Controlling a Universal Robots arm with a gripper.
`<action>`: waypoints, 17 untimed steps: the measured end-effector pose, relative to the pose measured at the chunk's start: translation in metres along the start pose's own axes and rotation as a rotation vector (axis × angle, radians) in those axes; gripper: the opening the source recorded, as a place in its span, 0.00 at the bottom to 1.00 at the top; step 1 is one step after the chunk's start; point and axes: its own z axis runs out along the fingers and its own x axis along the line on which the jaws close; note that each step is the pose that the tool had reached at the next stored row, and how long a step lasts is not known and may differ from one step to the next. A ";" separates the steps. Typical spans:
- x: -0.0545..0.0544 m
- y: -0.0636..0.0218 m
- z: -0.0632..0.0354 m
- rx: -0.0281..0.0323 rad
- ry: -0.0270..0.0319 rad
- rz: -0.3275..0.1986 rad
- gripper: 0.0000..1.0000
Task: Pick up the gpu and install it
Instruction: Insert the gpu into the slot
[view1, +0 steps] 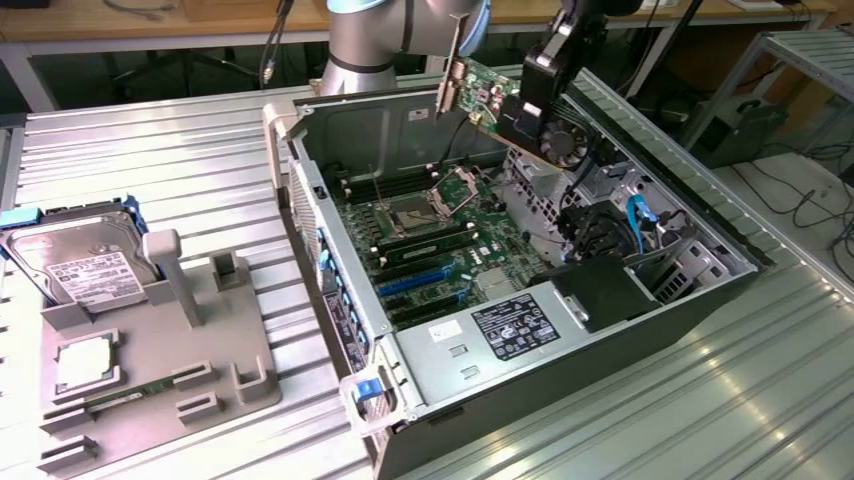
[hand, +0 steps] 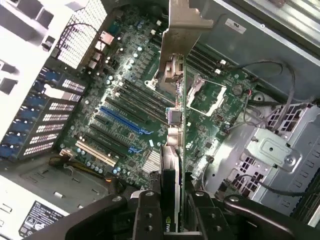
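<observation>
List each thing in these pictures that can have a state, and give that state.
computer case: lying on its side, panel off.
tool: shut on the gpu.
gpu: held in the air over the computer case, not seated.
hard drive: standing in the grey holder.
memory stick: lying in the grey holder.

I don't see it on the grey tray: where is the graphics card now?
The gpu hangs in the tool's grip above the open computer case, over the motherboard, toward the top of the exterior view.
</observation>
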 end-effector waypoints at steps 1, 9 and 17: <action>0.000 0.0000 0.0000 -0.0007 0.0020 -0.050 0.27; 0.000 0.0000 0.0000 -0.0023 0.0072 -0.173 0.27; 0.000 0.0000 0.0000 -0.0034 0.0110 -0.265 0.27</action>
